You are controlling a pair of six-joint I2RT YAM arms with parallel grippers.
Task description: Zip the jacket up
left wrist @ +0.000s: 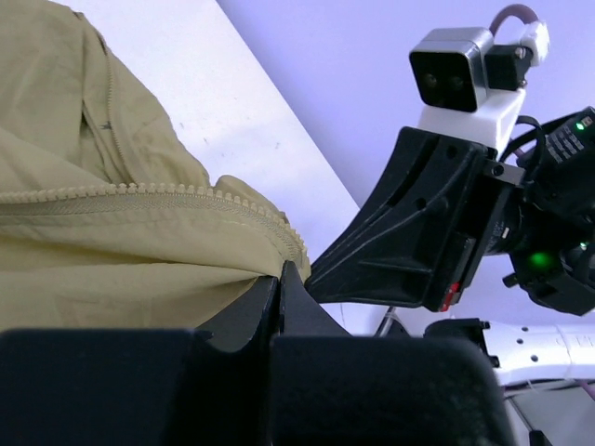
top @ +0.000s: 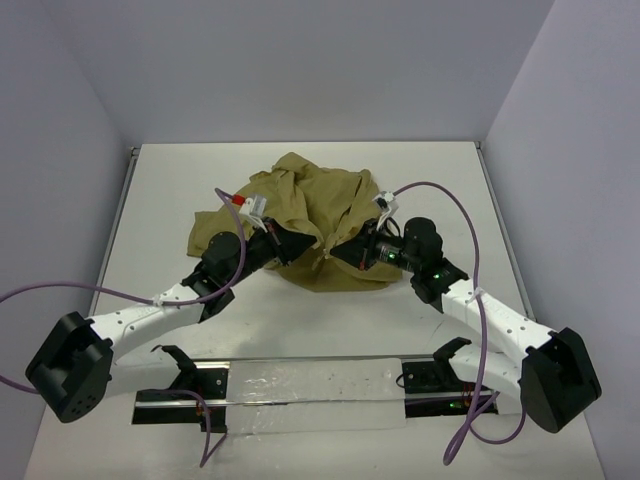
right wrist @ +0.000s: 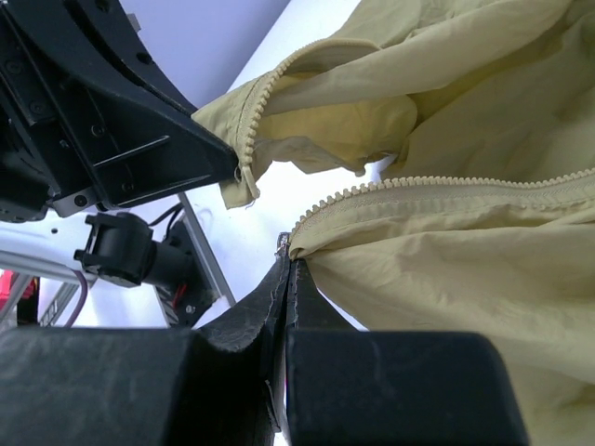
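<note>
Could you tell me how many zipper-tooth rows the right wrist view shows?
2 rows. One curves at upper-left on the olive-tan thin cloth jacket; one runs right from the right gripper. More may be hidden.

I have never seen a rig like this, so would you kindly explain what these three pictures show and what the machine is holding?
This is a robot with two arms bolted to the near edge of a white table. The wide picture comes from a fixed camera above and behind them. The other two come from cameras on the wrists, each looking along its own arm's fingers. An olive-tan jacket lies crumpled on the table, unzipped. The left gripper and the right gripper are each shut on one front edge, near the end of its zipper teeth.
</note>
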